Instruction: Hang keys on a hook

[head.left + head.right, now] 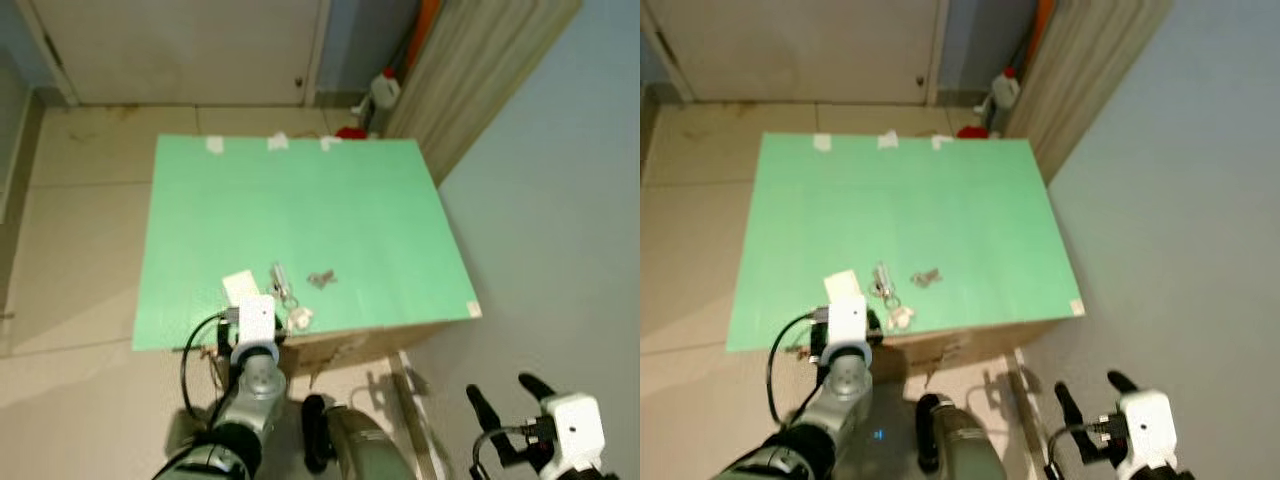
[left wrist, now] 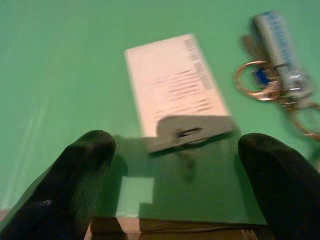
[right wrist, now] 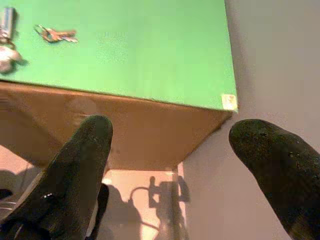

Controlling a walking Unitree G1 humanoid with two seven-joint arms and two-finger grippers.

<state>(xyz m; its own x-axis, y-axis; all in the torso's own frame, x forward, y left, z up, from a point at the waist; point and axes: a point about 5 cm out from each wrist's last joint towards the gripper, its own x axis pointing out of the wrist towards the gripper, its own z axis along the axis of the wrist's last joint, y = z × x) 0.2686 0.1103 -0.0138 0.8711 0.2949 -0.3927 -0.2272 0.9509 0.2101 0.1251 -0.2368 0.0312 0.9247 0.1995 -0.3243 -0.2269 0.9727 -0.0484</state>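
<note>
Hands come first, nearest the camera: the left hand [image 2: 175, 165] is stretched forward over the near edge of the green desk [image 1: 300, 200], its two black fingers [image 2: 75, 170] spread wide with nothing between them, hovering just short of a white card [image 2: 172, 87]. The right hand [image 3: 170, 150] is held higher and off to the right, short of the desk's near right corner and close to the pale wall [image 1: 560, 220], fingers likewise wide apart and empty. On the desk near its front edge lie two bunches of keys: one bunch on rings [image 2: 257, 82] with a silvery blue tag [image 2: 277, 37], just beside the card, and a smaller loose bunch [image 1: 321, 279] a little to the right, apart from the first. A small white lump [image 1: 299, 318] sits at the desk's front edge by the ringed bunch. The left wrist view gives the card's printed lines and a grey clip-like piece at its near end; the right wrist view gives the desk's brown cardboard side. Three bits of white tape [image 1: 277, 143] mark the far edge. Beyond stand a white bottle [image 1: 384, 92] and a closed door [image 1: 180, 50].
</note>
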